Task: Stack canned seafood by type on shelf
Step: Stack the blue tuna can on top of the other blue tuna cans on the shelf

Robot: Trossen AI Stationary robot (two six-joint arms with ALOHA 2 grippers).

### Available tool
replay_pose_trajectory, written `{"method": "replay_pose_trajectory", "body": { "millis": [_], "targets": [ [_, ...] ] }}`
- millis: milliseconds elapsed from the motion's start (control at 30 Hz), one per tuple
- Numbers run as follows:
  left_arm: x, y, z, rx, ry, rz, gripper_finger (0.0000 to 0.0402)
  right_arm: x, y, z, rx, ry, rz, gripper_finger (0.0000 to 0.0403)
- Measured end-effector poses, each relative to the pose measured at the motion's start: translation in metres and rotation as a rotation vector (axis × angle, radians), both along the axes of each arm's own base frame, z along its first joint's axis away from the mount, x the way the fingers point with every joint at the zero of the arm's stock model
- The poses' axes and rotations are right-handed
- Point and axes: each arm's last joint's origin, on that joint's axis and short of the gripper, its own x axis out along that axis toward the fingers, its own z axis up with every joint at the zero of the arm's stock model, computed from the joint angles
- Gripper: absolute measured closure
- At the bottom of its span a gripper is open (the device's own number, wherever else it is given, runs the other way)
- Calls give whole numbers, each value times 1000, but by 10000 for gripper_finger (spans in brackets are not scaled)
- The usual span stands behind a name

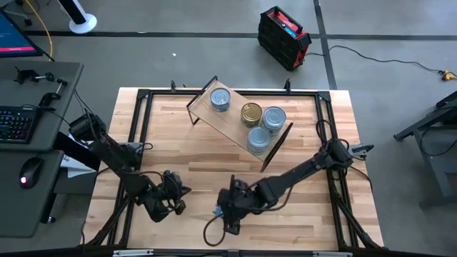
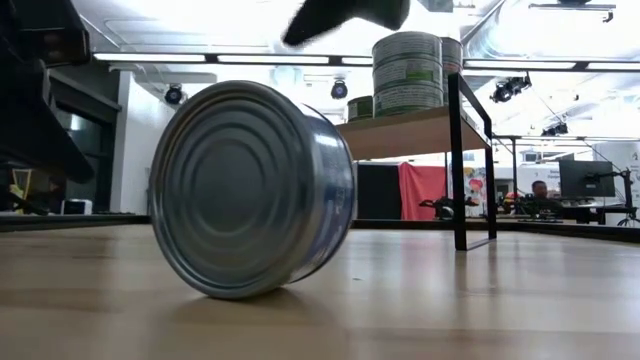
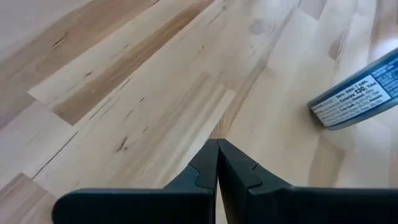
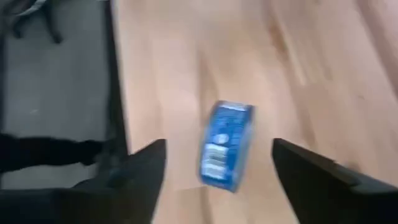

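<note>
One tin [image 2: 250, 190] with a blue label stands on its edge on the table near the near edge; it also shows as the tin [image 4: 225, 155] in the right wrist view and the tin [image 3: 364, 93] in the left wrist view. My right gripper [image 4: 219, 142] is open above it, a finger on either side, apart from it; the high view shows this gripper [image 1: 223, 213] there. My left gripper [image 3: 217, 149] is shut, just left of the tin, over bare wood [image 1: 175, 196]. The shelf [image 1: 235, 127] stands at the far middle with three silver-blue tins [image 1: 273, 118] and a gold-topped one [image 1: 250, 114] on it.
The shelf's black legs [image 2: 460, 170] stand on the table behind the tin, with stacked tins [image 2: 407, 70] on the board. A black frame [image 1: 139, 143] runs along the table's edges. A desk with keyboard [image 1: 18, 121] is left of the table.
</note>
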Motion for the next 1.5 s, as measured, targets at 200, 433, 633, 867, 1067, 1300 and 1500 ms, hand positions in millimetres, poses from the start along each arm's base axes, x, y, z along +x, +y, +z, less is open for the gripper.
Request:
{"method": "replay_pose_trajectory", "body": {
  "millis": [200, 433, 633, 867, 1067, 1300, 1500],
  "targets": [
    [4, 5, 0, 45, 14, -12, 401, 2, 8, -19, -50, 14, -109, 61],
    [11, 12, 0, 94, 31, -13, 401, 12, 19, -62, 9, 116, -112, 57],
    [15, 18, 0, 124, 43, -14, 401, 14, 22, -86, 37, 197, -125, 70],
    [12, 21, 15, 138, 22, -55, 401, 16, 16, -54, 53, 184, -147, 303],
    [-7, 39, 52, 229, -5, -137, 401, 24, 0, 45, -80, -40, -107, 293],
    [-22, 60, 80, 255, -93, -84, 401, 32, -84, 106, -462, -299, -264, 293],
    [-17, 57, 86, 150, -176, -43, 401, 48, -168, 115, -783, -216, -187, 293]
  ]
}}
